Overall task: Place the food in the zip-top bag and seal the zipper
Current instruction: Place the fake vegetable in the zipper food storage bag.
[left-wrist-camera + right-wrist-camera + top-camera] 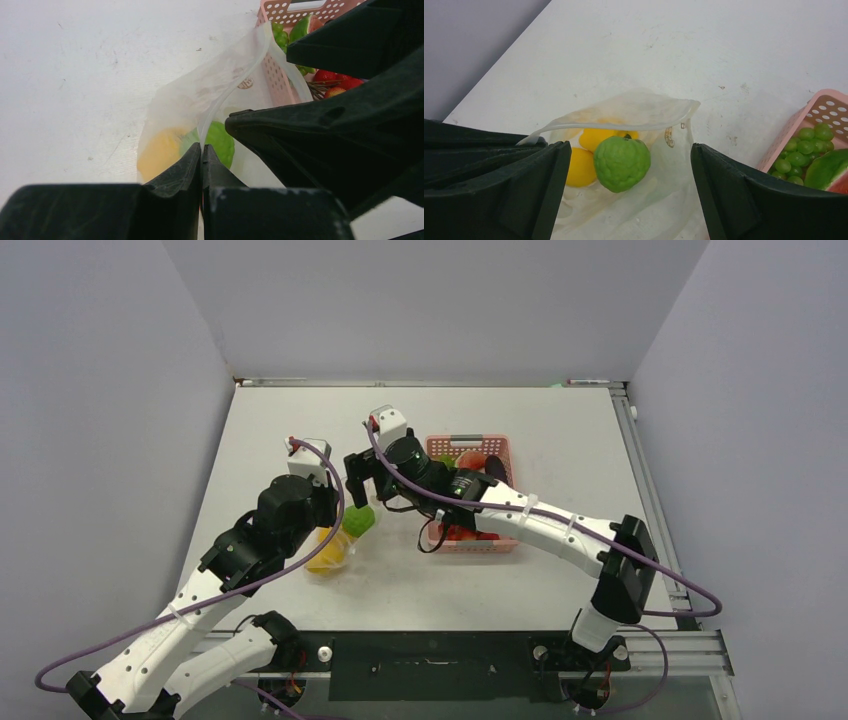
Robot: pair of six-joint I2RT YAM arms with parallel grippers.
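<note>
Bench (560, 420), white between grey walls (100, 390), carries a pink basket (468, 440) beside the spread right fingers (744, 200); left fingers (175, 175) pinch the zip-top bag (200, 85).

Clear, slightly milky plastic on the zip-top bag (634, 107), with one small brown round print. Bright green, bumpy skin on the round fruit (621, 162); warm yellow on the pepper (581, 167). Pale pink with rows of small round holes on the basket (824, 107). Light green grapes (806, 145), red strawberries (335, 80). White, faintly scuffed table (674, 45). Matte black on the left gripper (201, 156) and the right gripper (629, 147).
</note>
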